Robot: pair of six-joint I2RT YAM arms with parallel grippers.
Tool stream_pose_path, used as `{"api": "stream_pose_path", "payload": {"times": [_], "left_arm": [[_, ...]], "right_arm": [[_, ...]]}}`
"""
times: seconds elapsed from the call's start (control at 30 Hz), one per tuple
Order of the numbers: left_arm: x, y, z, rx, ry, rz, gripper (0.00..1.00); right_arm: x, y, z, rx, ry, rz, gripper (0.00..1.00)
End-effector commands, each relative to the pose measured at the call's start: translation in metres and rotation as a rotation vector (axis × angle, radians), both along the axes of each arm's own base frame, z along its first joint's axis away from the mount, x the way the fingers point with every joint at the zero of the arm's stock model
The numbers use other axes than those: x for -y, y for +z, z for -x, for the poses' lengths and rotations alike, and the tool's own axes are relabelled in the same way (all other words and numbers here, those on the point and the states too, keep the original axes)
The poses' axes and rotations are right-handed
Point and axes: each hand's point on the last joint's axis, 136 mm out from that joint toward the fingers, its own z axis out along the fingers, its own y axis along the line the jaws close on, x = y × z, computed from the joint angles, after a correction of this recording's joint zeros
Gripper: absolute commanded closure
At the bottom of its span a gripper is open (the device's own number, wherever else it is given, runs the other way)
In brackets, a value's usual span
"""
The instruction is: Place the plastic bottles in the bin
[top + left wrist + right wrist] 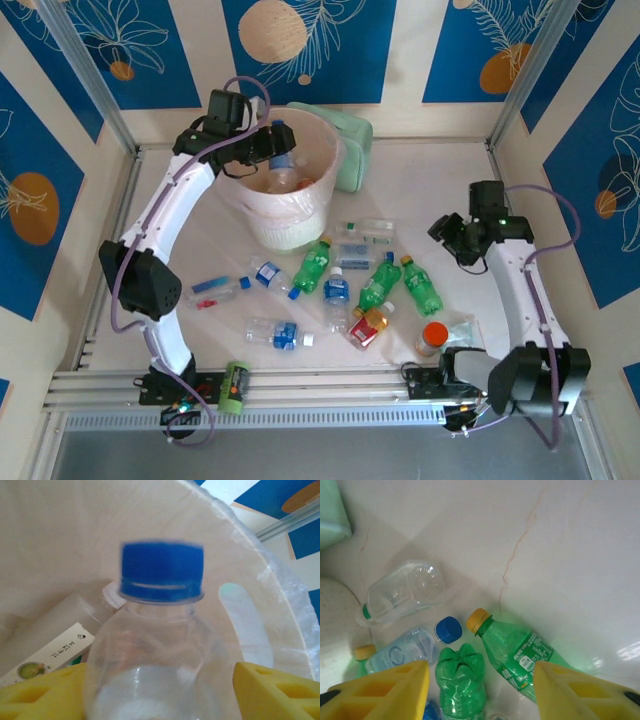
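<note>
My left gripper [268,150] hangs over the bin [300,222], a white bucket with a pinkish liner. A clear plastic bottle with a blue cap [162,570] stands between its yellow fingers [272,690], cap blurred, with a slim gap at the right finger. Below it, a labelled bottle [55,640] lies inside the bin [75,525]. Several bottles lie on the table in front of the bin, among them green ones [312,265] and a red-yellow one [368,326]. My right gripper [455,240] hovers open above a yellow-capped green bottle [520,652] and another green bottle [460,680].
A pale green box [350,145] leans behind the bin. An orange-capped container [432,338] stands near the right arm's base. A clear bottle [402,592] and a blue-capped one [405,650] lie left of the right gripper's fingers. A green object [233,388] sits on the front rail.
</note>
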Motion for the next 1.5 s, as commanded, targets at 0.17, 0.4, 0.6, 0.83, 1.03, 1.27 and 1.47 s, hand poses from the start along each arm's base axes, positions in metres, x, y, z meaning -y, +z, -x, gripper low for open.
{"api": "stream_pose_path", "payload": {"times": [0.17,0.4,0.6,0.83,1.03,1.27,1.47], "left_arm": [[0.004,0.065,0.015,0.16,-0.024,0.046,0.16],[0.01,0.133,0.066,0.315,-0.122,0.22,0.0],[-0.006,0.124,0.119,0.352,-0.154,0.229,0.0],[-0.025,0.072,0.154,0.236,-0.112,0.209,0.02],[-0.028,0.042,0.162,0.148,-0.078,0.236,0.08],[-0.043,0.018,0.161,0.073,0.016,0.18,0.12],[-0.043,0.014,0.162,0.057,0.025,0.191,0.12]], "right_arm": [[-0.03,-0.024,0.014,-0.126,0.146,-0.056,0.16],[-0.031,-0.058,0.032,-0.32,0.183,0.107,0.16],[-0.033,-0.076,0.04,-0.392,0.213,0.151,0.15],[-0.033,-0.09,0.053,-0.458,0.224,0.209,0.1],[-0.027,-0.099,0.063,-0.524,0.209,0.294,0.05],[-0.028,-0.09,0.057,-0.53,0.213,0.476,0.0],[-0.031,-0.095,0.057,-0.545,0.186,0.347,0.01]]}}
